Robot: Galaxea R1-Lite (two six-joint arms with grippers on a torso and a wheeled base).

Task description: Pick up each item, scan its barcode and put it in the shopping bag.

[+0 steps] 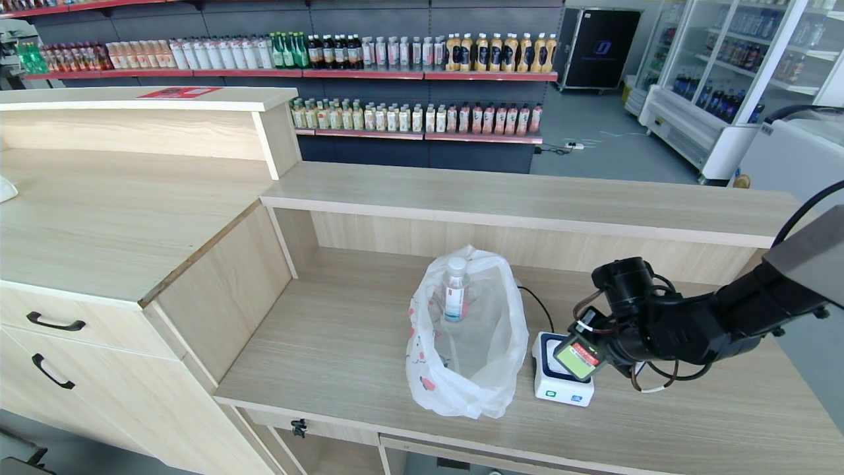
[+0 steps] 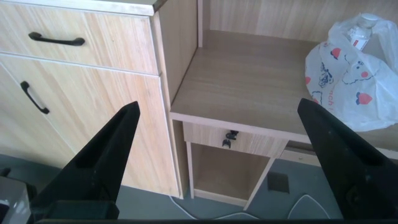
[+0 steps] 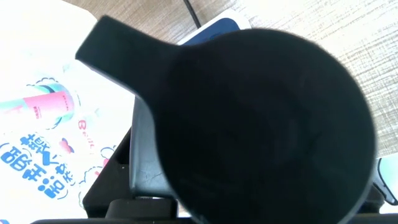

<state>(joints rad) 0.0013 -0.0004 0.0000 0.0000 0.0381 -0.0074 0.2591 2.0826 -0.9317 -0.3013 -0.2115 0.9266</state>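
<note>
- green and red label marks the item (image 1: 579, 358) that the right gripper (image 1: 587, 340) clamps, tilted face-down just above the scanner (image 1: 562, 390). i judge the tilt is meant to show the barcode to the scanner window, so the step in hand is the scan.
- the scanner sits near the front edge of the bench (image 1: 330, 356), right of the middle, with its cable (image 1: 535, 305) running toward the back.
- the shopping bag (image 1: 475, 379) stands just beside the scanner on its left, mouth open upward, so the drop after the scan should be a short sideways carry.
- a clear bottle (image 1: 454, 293) stands upright inside the bag against its far side, which suggests one item is already packed.
- the left gripper (image 2: 217, 152) hangs high, off the bench's front left corner and in front of the drawers (image 2: 74, 56). its fingers are spread wide and hold nothing, and it looks parked out of the way.
- risk: the thin bag walls sag, so the item could catch the rim on the way in.
</note>
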